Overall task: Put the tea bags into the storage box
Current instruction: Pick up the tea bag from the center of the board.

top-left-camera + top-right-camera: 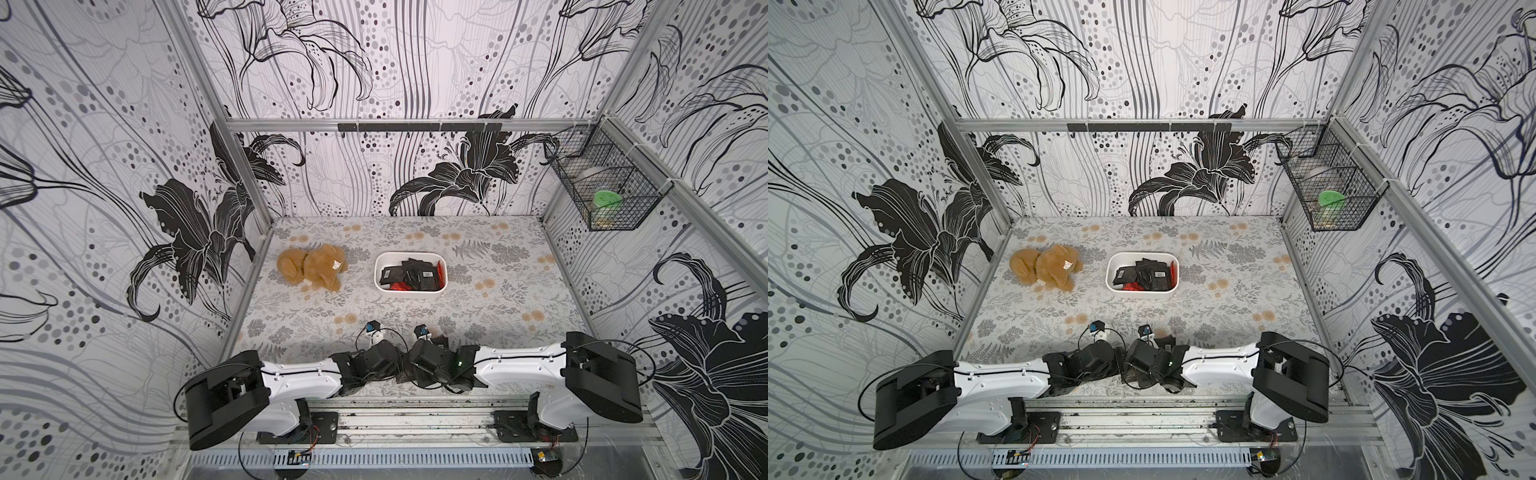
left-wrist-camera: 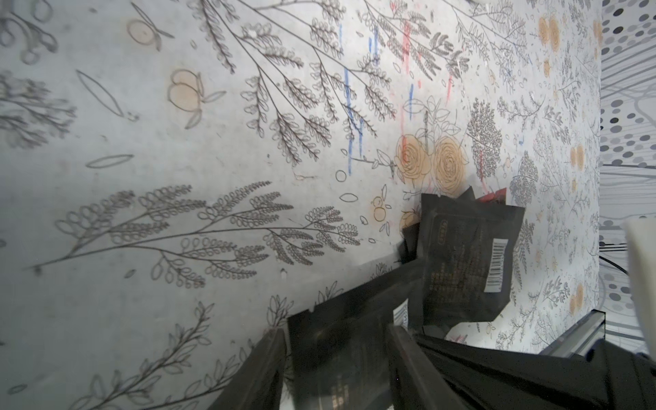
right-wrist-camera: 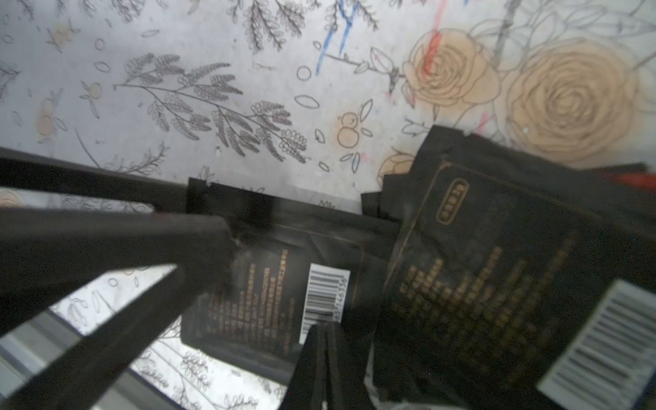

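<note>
The white storage box (image 1: 409, 294) (image 1: 1142, 294) stands mid-table and holds several tea bags (image 1: 415, 274), mostly black, a few red. Both arms are folded low at the near edge, wrists meeting in the middle. In the left wrist view my left gripper (image 2: 337, 330) is open, with a black tea bag (image 2: 337, 355) lying in view between its fingers. My right gripper (image 3: 324, 326) is shut, its tips against that same bag (image 3: 269, 294) beside the barcode label. More black tea bags (image 2: 465, 255) (image 3: 479, 284) and a red one (image 2: 495, 195) lie piled just beyond.
A brown plush toy (image 1: 311, 268) lies left of the box. A black wire basket (image 1: 602, 191) hangs on the right wall, above the table. The metal base rail (image 1: 415, 411) runs along the near edge behind the arms.
</note>
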`<state>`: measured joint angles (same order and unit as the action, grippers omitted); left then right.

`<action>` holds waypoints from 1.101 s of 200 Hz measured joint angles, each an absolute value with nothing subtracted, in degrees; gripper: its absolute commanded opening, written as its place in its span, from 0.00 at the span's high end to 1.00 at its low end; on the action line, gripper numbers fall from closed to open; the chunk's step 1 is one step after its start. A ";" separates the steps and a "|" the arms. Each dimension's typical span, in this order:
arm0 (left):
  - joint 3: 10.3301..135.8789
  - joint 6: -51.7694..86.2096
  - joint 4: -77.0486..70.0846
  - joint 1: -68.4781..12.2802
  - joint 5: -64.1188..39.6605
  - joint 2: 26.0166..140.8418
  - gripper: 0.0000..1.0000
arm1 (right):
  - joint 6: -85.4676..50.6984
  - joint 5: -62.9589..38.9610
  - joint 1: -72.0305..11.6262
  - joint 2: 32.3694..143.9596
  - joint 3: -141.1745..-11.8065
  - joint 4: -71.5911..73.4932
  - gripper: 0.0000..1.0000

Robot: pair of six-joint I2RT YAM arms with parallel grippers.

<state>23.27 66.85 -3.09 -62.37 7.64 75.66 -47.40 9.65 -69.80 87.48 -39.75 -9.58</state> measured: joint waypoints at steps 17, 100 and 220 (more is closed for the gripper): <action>23.55 66.89 -4.12 -63.24 7.46 76.60 0.51 | -47.40 9.67 -69.80 87.70 -39.75 -9.02 0.93; 23.29 68.71 -6.02 -66.30 5.67 77.62 0.70 | -47.59 9.85 -69.80 88.23 -39.72 -7.25 0.96; 25.89 69.60 13.56 -66.72 11.27 65.01 1.00 | -44.10 16.32 -70.00 75.85 -38.24 -9.74 0.83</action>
<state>25.89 69.60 13.56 -66.72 11.27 65.01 -44.10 16.32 -70.00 75.85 -38.24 -9.74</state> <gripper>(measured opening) 0.081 0.135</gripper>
